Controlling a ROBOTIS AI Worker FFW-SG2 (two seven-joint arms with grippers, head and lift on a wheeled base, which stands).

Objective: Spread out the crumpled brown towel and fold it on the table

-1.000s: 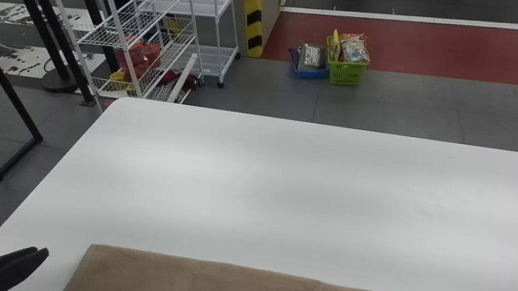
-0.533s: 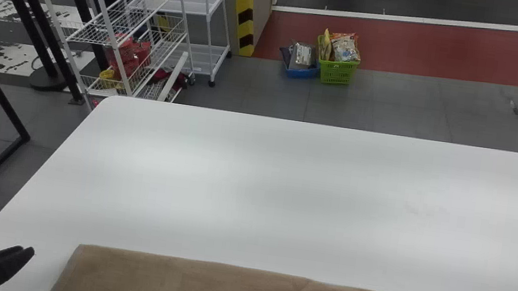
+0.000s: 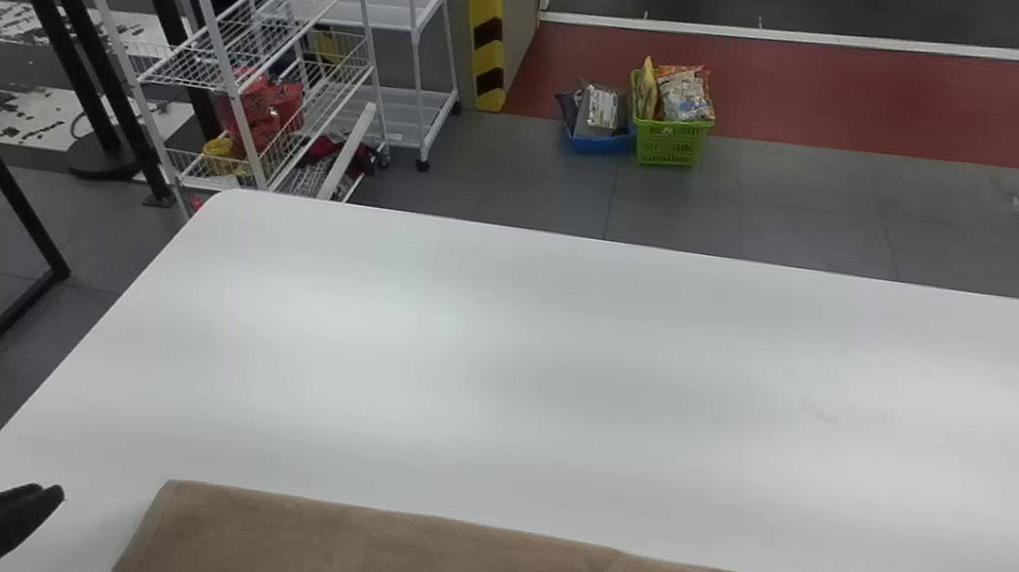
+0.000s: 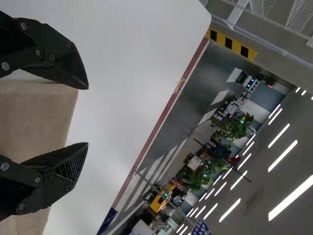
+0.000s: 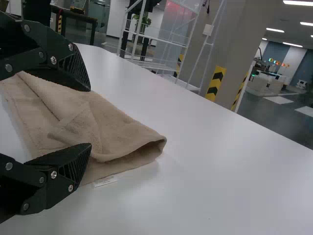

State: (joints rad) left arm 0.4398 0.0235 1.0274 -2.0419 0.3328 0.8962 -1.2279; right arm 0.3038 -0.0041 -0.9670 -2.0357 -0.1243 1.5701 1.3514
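The brown towel (image 3: 395, 557) lies on the white surface (image 3: 499, 363), along the side nearest the robot, running from left of centre in the head view out past that view's right side. Its far edge is nearly straight, with a seam or fold line parallel to it closer to the robot. In the right wrist view it lies in layers, a flap turned over on top, and 1 end gapes open as a loop; a small white tag (image 5: 105, 181) sticks out at the lower layer's edge.

The left gripper (image 3: 45, 493) is just beside the towel's left edge, between it and the slanting left edge of the surface. Its 2 fingers stand wide apart, nothing clamped. The right gripper (image 5: 91, 117) also has its 2 fingers spread, with the towel in view past them; whether they touch it, I cannot tell.

Beyond the towel's far edge, a broad stretch of surface reaches to the far rim, with a rounded corner at far left. Past that rim, on the floor, are a green basket (image 3: 671, 144), a blue bin (image 3: 601, 144) and a white wire rack (image 3: 234, 58).
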